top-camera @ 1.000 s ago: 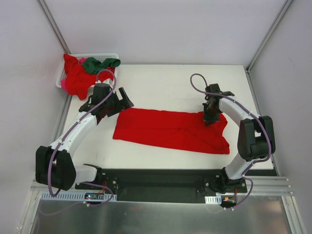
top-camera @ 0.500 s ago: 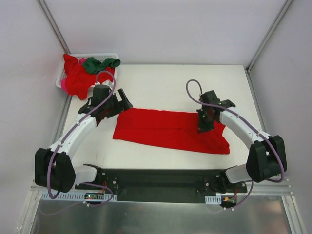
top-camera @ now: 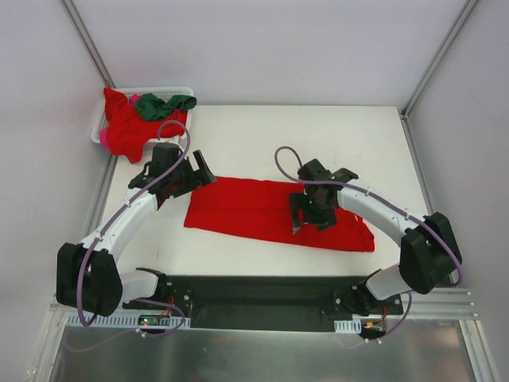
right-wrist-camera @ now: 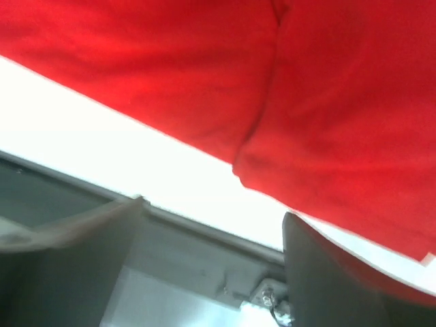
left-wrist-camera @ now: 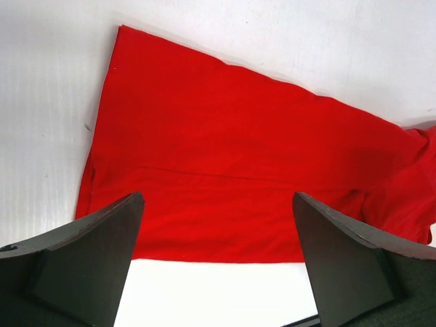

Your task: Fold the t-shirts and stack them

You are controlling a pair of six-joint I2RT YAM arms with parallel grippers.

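A red t-shirt (top-camera: 254,208) was laid flat as a long strip across the table (top-camera: 262,135). The left gripper (top-camera: 195,171) was held spread wide beside its left end, gripping nothing. The right gripper (top-camera: 312,219) was held over its right half, jaws parted and empty. More t-shirts (top-camera: 127,127) were heaped in the basket (top-camera: 181,91).

Mostly matt stuff here, barely any shine

The red t-shirt (top-camera: 262,211) is soft matt cloth with light creases. It's on a smooth white matt table (top-camera: 318,135). The basket (top-camera: 184,91) off the table's far left corner looks like white plastic lattice. The left gripper (left-wrist-camera: 216,204) is dull black plastic. Brushed metal sheet (top-camera: 254,354) runs along the table's near edge.
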